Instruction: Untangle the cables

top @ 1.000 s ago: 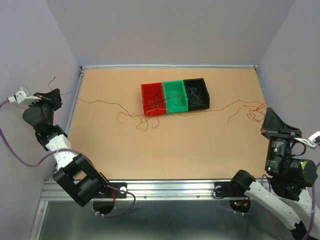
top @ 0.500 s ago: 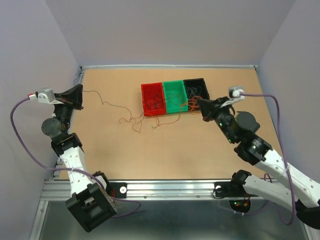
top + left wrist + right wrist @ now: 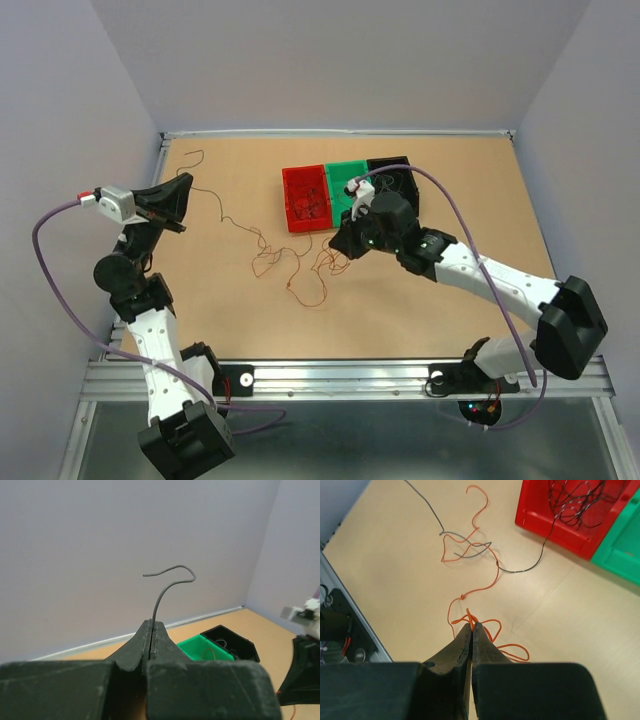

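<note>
The cables are thin curly wires lying loose on the table in front of the bins (image 3: pixel 290 265). My left gripper (image 3: pixel 186 190) is raised over the table's left side, shut on a dark wire (image 3: pixel 232 222). In the left wrist view the jaws (image 3: pixel 151 626) pinch that wire (image 3: pixel 162 592), and its free end curls up above them. My right gripper (image 3: pixel 337 248) is low in front of the red and green bins. It is shut on an orange wire (image 3: pixel 487 582), whose loops hang in the air at the fingertips (image 3: pixel 472 626).
Red bin (image 3: pixel 305 198), green bin (image 3: pixel 346 190) and black bin (image 3: pixel 398 168) stand in a row at the table's centre back; my right arm covers part of the black one. The red bin (image 3: pixel 560 527) holds a tangle of black wire. Walls close in left and right.
My right arm has swung left from the black bin to in front of the red and green bins, dragging the orange wire. My left gripper moved inward. The wires have bunched toward the middle.
</note>
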Available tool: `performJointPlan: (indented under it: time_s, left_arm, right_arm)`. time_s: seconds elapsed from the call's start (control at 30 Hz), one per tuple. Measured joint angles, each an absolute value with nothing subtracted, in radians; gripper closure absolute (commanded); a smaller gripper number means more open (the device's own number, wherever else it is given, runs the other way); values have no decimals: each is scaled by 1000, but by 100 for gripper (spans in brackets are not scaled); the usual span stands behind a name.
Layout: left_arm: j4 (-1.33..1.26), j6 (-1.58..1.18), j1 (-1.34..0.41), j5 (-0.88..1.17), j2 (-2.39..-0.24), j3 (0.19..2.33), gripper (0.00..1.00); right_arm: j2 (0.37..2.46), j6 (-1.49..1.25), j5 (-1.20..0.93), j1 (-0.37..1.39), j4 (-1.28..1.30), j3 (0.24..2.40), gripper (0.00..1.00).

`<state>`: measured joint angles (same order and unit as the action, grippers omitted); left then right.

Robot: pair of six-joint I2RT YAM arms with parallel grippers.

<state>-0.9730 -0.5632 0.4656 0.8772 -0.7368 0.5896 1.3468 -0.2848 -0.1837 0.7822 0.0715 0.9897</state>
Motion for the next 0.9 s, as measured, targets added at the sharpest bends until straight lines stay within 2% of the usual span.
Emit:
performJointPlan:
  time_s: [0.17, 0.43, 0.5, 0.57, 0.7, 0.8, 0.87, 0.9]
  left_arm:
    - [-975, -626, 463, 954, -742, 680, 100]
    - [-993, -749, 453, 1056, -643, 889, 100]
    - [-1000, -768, 453, 1085, -609, 929, 100]
    - [-1012, -769, 453, 1108, -574, 977, 100]
    - [-983, -762, 452, 1141, -540, 1064, 100]
    - [-934, -747, 451, 1154, -540, 1098, 100]
    - [-885, -734, 451, 1160, -546, 1118, 100]
    - [-871, -731, 451, 1162, -549, 1123, 100]
  right_arm:
    - [1462, -287, -220, 823, 79, 1028, 89]
    - [1576, -261, -235, 905, 54, 1066, 86]
    - [1594, -258, -237, 907, 34, 1065, 77]
    - [1598, -254, -241, 910, -2, 1061, 73]
    - [1590, -242, -244, 913, -150, 1000, 55]
    - [1582, -234, -236, 914, -236, 939, 45]
    - [1581, -225, -229, 914, -282, 902, 32]
    - [1581, -218, -228, 914, -294, 895, 32]
